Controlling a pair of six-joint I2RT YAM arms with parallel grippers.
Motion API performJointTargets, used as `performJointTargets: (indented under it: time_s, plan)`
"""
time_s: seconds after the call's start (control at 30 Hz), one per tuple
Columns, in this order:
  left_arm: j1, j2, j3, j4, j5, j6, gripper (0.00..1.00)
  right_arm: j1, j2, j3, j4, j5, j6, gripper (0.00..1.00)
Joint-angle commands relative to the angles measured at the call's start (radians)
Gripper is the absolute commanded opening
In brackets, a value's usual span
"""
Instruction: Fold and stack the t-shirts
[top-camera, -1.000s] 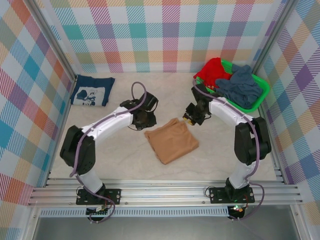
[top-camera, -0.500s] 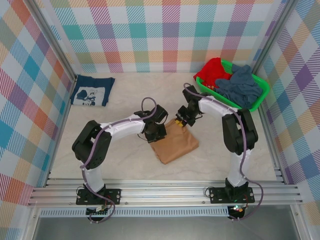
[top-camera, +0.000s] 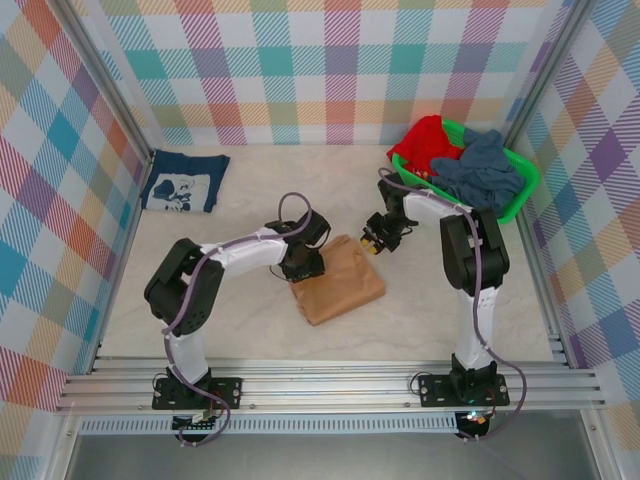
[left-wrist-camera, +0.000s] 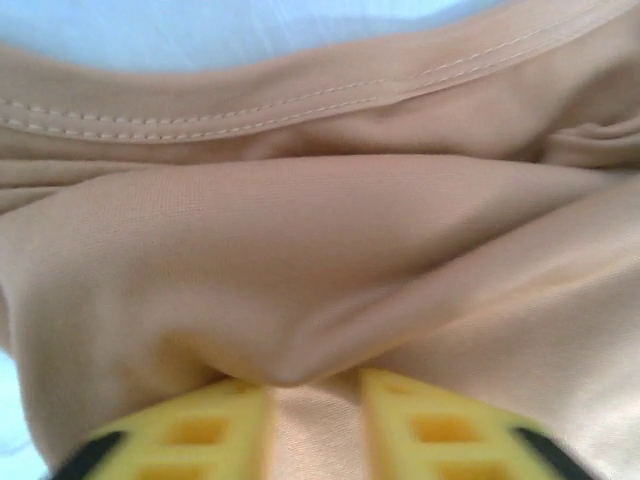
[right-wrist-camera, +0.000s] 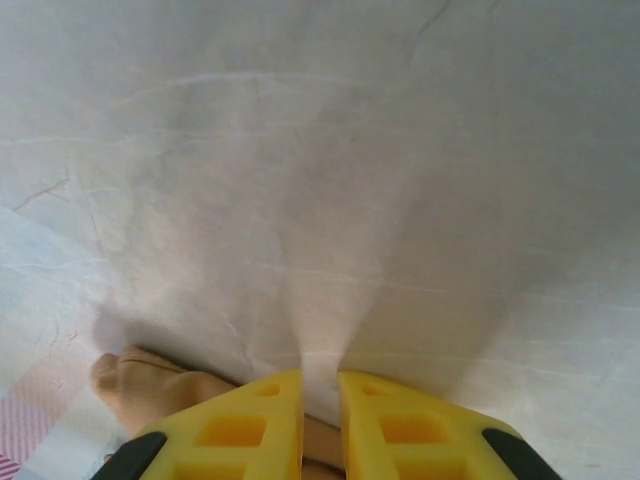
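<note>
You've got the folded t-shirt (top-camera: 338, 280) lying mid-table (top-camera: 250, 330), between the two arms. The left gripper (top-camera: 303, 268) sits on its far left corner, and the right gripper (top-camera: 374, 240) is at its far right corner. The second t-shirt (top-camera: 182, 182) lies flat at the far left, well apart. The basket (top-camera: 520, 200) sits in the far right corner with a heap of clothes (top-camera: 470, 165) in it.

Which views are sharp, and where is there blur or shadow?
Top external: sharp, evenly lit, tan shirt crisp. Left wrist: its seam clear, left claw's fingers blurred. Right wrist: table pale and soft, a faint shadow ahead of right claw's fingers.
</note>
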Motion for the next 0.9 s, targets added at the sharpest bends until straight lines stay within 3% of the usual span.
performJointTargets:
  time_s: [0.0, 0.07, 0.2, 0.4, 0.6, 0.73, 0.87]
  plan:
    - [0.023, -0.167, 0.034, -0.063, -0.105, 0.017, 0.45, 0.005, -0.116, -0.055, -0.034, 0.078, -0.036, 0.18]
    - [0.056, -0.209, -0.002, -0.052, -0.056, -0.007, 0.44, 0.006, -0.199, -0.099, -0.017, 0.091, -0.044, 0.2]
    - [0.1, -0.222, -0.086, 0.034, 0.046, -0.024, 0.33, 0.057, -0.268, -0.115, -0.015, 0.053, -0.065, 0.2]
    - [0.095, -0.098, -0.022, 0.11, 0.113, -0.032, 0.28, 0.17, -0.262, -0.164, 0.067, -0.039, 0.016, 0.15]
    - [0.09, 0.024, 0.024, 0.071, 0.082, -0.015, 0.26, 0.157, -0.155, -0.151, 0.104, -0.037, 0.043, 0.11]
    - [0.093, 0.093, 0.016, -0.012, -0.006, 0.033, 0.22, 0.11, -0.094, -0.112, 0.029, 0.065, -0.009, 0.1]
    - [0.105, 0.119, -0.037, 0.001, -0.044, 0.061, 0.21, 0.046, -0.101, -0.181, 0.057, 0.043, 0.006, 0.11]
